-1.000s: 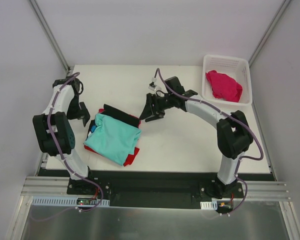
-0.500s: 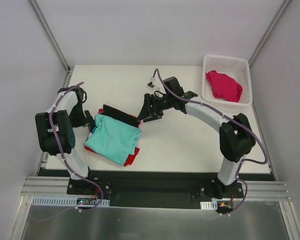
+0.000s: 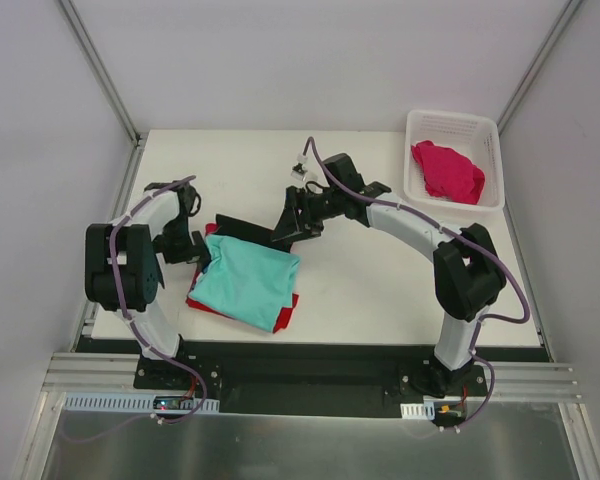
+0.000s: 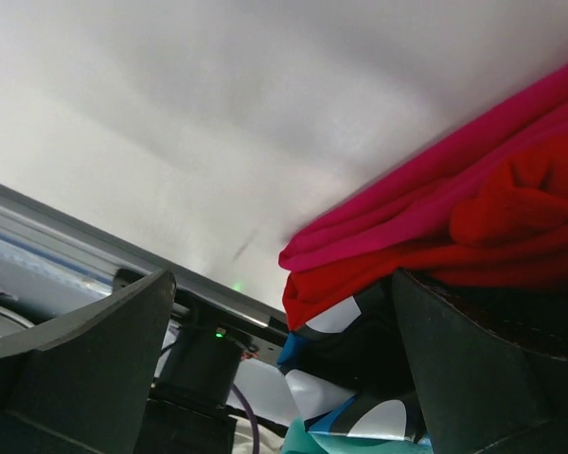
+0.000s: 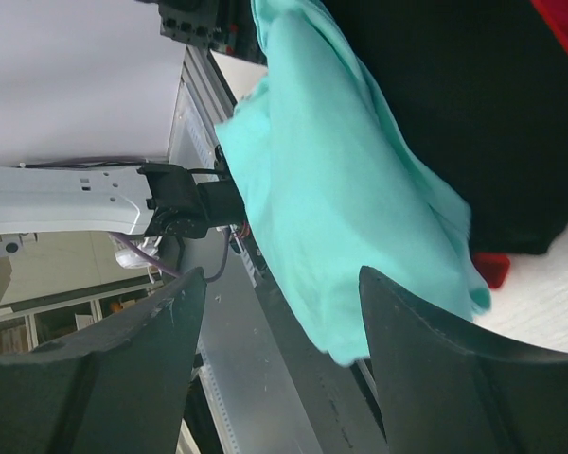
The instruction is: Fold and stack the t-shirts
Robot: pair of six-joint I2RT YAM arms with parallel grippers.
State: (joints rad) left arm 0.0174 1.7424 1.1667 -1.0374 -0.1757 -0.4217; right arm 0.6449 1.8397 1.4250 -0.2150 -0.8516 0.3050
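Left gripper and right gripper both have fingers apart, one each side of the shirts, likely to tidy them.

Bright, even overhead light; wrist views soft up close.

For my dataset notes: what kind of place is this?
Probably a robotics lab test cell: a white table walled by plain panels, the left arm and right arm bolted to a metal rail.
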